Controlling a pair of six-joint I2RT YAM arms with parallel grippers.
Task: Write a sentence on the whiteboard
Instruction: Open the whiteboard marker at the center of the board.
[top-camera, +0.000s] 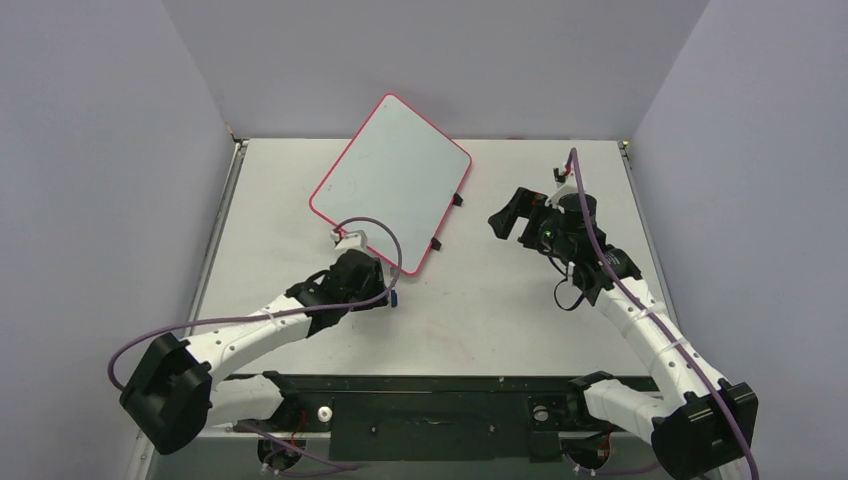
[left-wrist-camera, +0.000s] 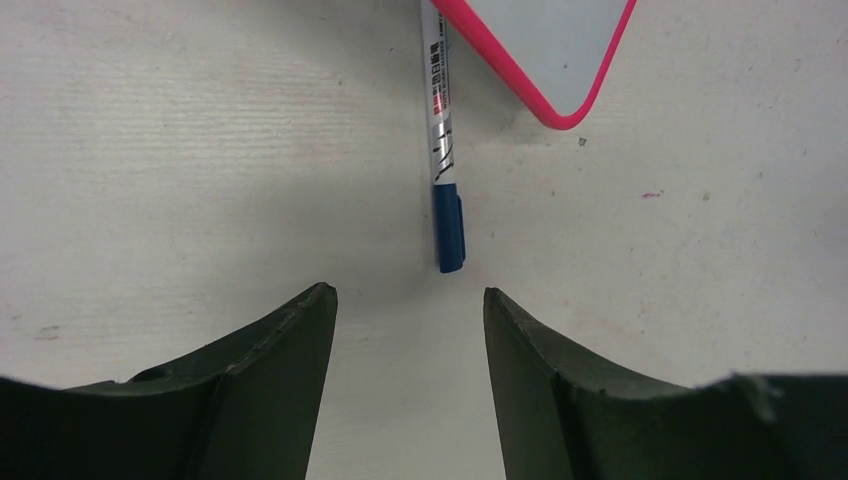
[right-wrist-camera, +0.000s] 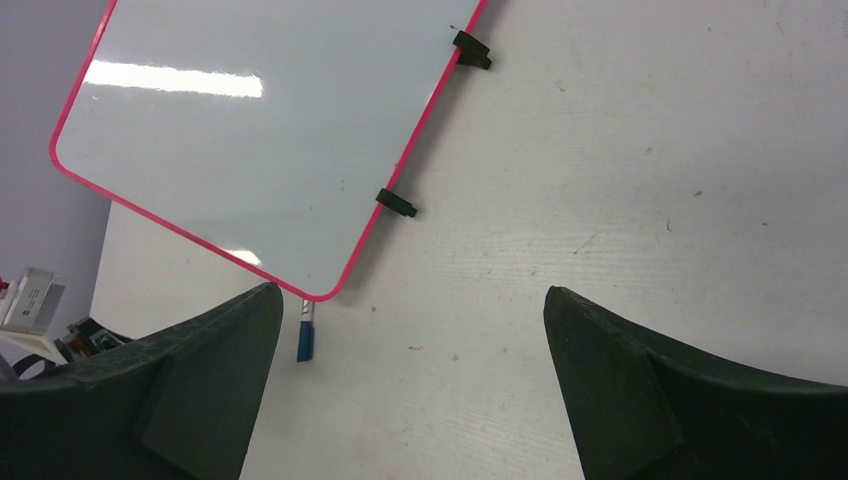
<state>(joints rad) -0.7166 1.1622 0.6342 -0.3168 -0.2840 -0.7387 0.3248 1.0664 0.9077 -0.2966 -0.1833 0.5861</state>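
Note:
The whiteboard (top-camera: 390, 180) lies at an angle at the back middle of the table, with a red-pink rim and two black clips (top-camera: 457, 199) on its right edge. Its face is blank; no sentence shows on it. It also shows in the right wrist view (right-wrist-camera: 260, 130), and its near corner in the left wrist view (left-wrist-camera: 545, 50). A marker with a blue cap (left-wrist-camera: 440, 130) lies by that corner, its far end under the board; its cap shows from above (top-camera: 394, 298) and in the right wrist view (right-wrist-camera: 306, 338). My left gripper (left-wrist-camera: 408, 292) is open, just short of the cap. My right gripper (right-wrist-camera: 410, 290) is open and empty, above the table to the board's right (top-camera: 505, 222).
Grey walls close in the table on the left, back and right. A black rail (top-camera: 430, 385) with both arm bases runs along the near edge. The left arm's purple cable (top-camera: 385, 235) loops over the board's near corner.

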